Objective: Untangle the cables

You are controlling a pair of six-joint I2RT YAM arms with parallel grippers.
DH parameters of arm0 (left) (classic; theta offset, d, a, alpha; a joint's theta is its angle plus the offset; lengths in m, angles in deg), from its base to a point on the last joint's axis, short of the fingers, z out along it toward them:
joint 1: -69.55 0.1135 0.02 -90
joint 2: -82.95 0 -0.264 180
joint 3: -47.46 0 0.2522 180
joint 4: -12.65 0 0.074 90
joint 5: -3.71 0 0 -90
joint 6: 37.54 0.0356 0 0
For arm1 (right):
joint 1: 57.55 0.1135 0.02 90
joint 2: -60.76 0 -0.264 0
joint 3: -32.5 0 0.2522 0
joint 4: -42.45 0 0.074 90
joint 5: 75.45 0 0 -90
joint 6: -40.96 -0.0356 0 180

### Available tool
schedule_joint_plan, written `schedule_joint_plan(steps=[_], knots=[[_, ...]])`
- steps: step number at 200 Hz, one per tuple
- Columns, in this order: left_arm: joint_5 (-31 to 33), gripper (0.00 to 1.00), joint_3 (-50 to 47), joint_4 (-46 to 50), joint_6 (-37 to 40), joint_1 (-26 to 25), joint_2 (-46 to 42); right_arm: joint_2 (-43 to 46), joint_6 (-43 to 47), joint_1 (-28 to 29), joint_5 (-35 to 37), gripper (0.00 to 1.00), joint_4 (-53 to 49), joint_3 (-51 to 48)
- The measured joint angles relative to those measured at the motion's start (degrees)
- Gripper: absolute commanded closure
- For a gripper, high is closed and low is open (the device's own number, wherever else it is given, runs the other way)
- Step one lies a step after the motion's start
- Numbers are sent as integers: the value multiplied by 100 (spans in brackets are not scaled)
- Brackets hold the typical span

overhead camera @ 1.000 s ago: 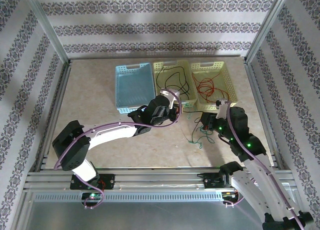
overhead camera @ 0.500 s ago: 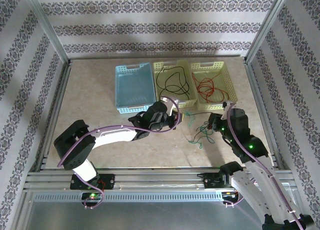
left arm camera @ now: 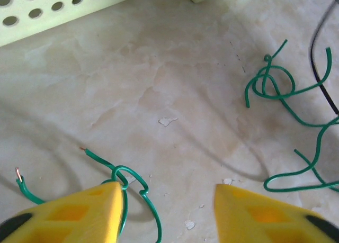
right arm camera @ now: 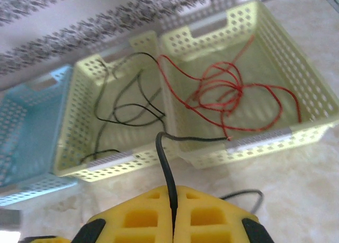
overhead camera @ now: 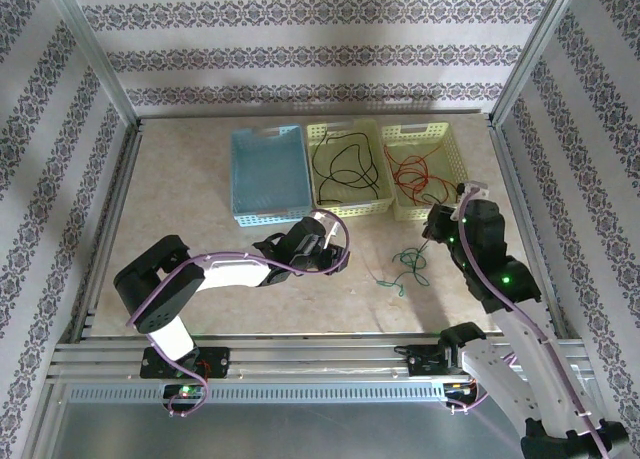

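Observation:
A green cable (overhead camera: 408, 269) lies loosely coiled on the table between the arms. In the left wrist view its tangle (left arm camera: 275, 87) sits at the right and one bare-tipped end (left arm camera: 130, 174) curls against my left finger. My left gripper (overhead camera: 335, 254) (left arm camera: 168, 192) is open and holds nothing. My right gripper (overhead camera: 437, 224) (right arm camera: 172, 192) is shut on a thin black cable (right arm camera: 164, 153) that rises from its jaws and bends toward the baskets. A black cable (overhead camera: 345, 164) (right arm camera: 132, 113) lies in the middle basket. A red cable (overhead camera: 415, 169) (right arm camera: 222, 92) lies in the right basket.
Three baskets stand side by side at the back: a blue one (overhead camera: 265, 132) (right arm camera: 26, 110), a yellow middle one (overhead camera: 345, 126) (right arm camera: 74, 126) and a yellow right one (overhead camera: 415, 128) (right arm camera: 312, 95). Metal frame rails border the table. Bare tabletop lies at the left.
My left gripper opened, let the green cable end drop, and drew back toward the near side. My right gripper moved right and toward the right basket with the black cable in it.

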Motion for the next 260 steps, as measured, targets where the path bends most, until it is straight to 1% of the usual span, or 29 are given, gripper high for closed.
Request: schedule_joint_plan(steps=[8,15,46,58,74,107,121,141,163,168,172,180,185,194,207,226,245,260], knots=[[2,29,0,-35,-4,0,0,-87,37,46,-55,100,68,181],[0,26,-2,-83,-9,0,0,-188,76,98,-94,100,146,372],[76,19,-103,-396,15,0,-83,-809,212,341,-216,100,610,1143],[188,18,-199,-455,11,0,-212,-1137,238,409,-269,100,839,1366],[529,18,-354,-476,-9,0,-520,-1648,278,409,-361,100,1088,1626],[1650,17,-450,-229,-116,0,-1252,-2994,337,409,-533,100,1458,2142],[2002,17,-450,-28,-120,0,-1458,-3543,382,413,-616,100,1558,2363],[2269,17,-457,240,-118,0,-1572,-4295,527,479,-664,100,1633,2697],[2260,17,-538,426,-114,0,-1580,-5023,616,579,-678,100,1709,2990],[2229,17,-555,476,-111,0,-1580,-5156,619,601,-678,97,1725,3032],[2199,17,-566,511,-111,0,-1580,-5274,619,625,-678,92,1735,3069],[2105,17,-577,579,-96,-2,-1576,-5486,612,658,-688,77,1733,3123],[2041,17,-577,605,-85,-11,-1565,-5598,629,673,-713,70,1733,3143],[1923,17,-577,627,-48,-17,-1521,-5757,577,710,-761,63,1718,3147],[1738,17,-575,671,24,-28,-1414,-5873,564,745,-804,58,1659,3145],[1497,21,-557,796,144,-33,-1169,-5764,487,772,-800,56,1652,3038],[1364,24,-507,953,254,-33,-938,-5313,466,782,-778,55,1659,2702],[1283,27,-396,1023,356,-33,-726,-4782,461,782,-754,55,1644,2339]])
